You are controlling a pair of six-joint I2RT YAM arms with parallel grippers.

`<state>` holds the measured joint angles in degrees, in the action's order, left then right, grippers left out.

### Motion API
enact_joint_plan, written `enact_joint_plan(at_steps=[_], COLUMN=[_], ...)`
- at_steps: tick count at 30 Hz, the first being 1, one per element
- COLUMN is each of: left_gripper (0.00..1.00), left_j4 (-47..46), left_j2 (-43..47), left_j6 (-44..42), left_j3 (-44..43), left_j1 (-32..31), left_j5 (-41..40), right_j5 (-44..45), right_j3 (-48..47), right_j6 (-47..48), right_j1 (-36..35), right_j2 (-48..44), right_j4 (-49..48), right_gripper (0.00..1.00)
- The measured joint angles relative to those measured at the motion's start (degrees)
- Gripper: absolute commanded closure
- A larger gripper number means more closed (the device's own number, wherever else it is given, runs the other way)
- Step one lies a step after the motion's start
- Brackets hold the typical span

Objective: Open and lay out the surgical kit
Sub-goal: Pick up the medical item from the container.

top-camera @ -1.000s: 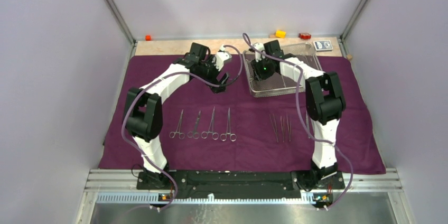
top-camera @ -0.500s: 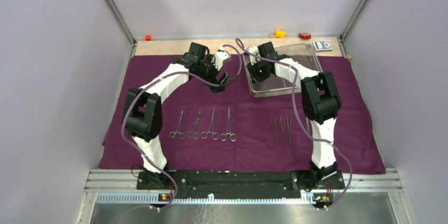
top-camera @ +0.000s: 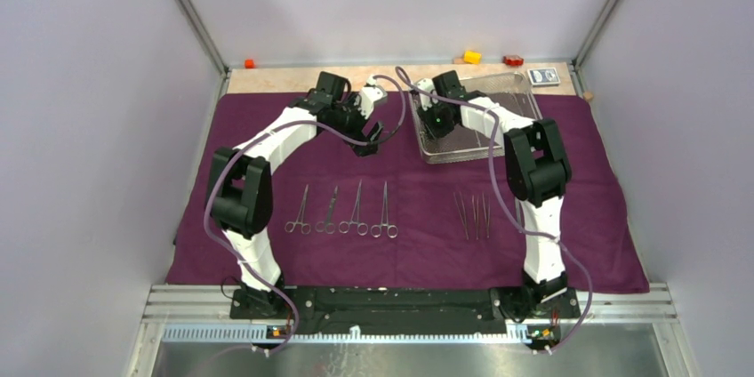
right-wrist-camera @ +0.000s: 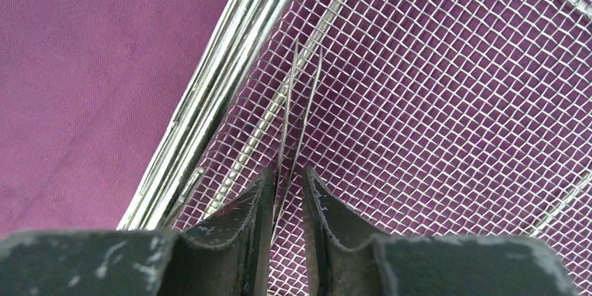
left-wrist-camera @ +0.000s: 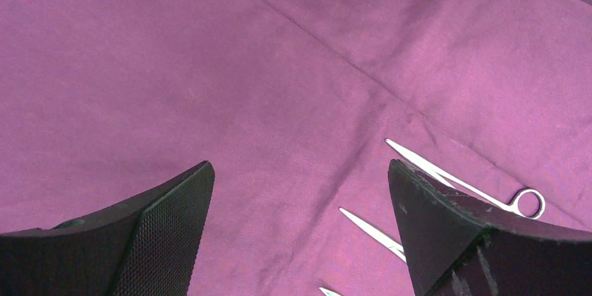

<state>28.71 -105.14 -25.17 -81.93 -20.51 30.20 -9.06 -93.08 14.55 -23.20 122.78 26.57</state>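
Across the table the dark purple cloth wrap lies opened flat. Over its rear middle the left gripper hovers clear of the cloth, jaws spread wide with nothing between them. Nearer the arm bases, four ring-handled clamps lie side by side in a row, rings toward the bases. To their right, apart from them, three tweezers lie parallel on the cloth. Behind those, the wire-mesh tray sits on the cloth, right of centre at the rear. Inside it, near the tray's left wall, the right gripper reaches down, jaws drawn nearly together and closing around a pair of steel tweezers whose thin arms point out over the mesh floor.
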Motion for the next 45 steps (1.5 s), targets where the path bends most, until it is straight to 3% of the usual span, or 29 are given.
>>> enact_joint_plan(at_steps=[14, 33, 38, 45], left_gripper=[0.01, 0.01, 0.01, 0.01], left_j4=[0.0, -0.66, -3.15, -13.0], left_j2=[0.2, -0.94, -1.64, -2.49], left_j6=[0.02, 5.88, 12.09, 25.64], left_j3=[0.0, -6.6, -7.98, -8.09], left_j1=[0.11, 0.11, 0.11, -0.33], left_j5=[-0.28, 3.04, 7.93, 18.62], right_j5=[1.53, 1.46, -4.02, -20.59], right_j3=[-1.25, -1.03, 3.58, 14.82], right_j6=[-1.18, -2.1, -3.39, -12.66], right_j1=[1.03, 6.1, 6.23, 6.75], right_j2=[-0.15, -9.68, -15.74, -25.86], right_j4=[1.03, 1.66, 0.46, -9.66], right_gripper=[0.97, 1.0, 1.0, 1.0])
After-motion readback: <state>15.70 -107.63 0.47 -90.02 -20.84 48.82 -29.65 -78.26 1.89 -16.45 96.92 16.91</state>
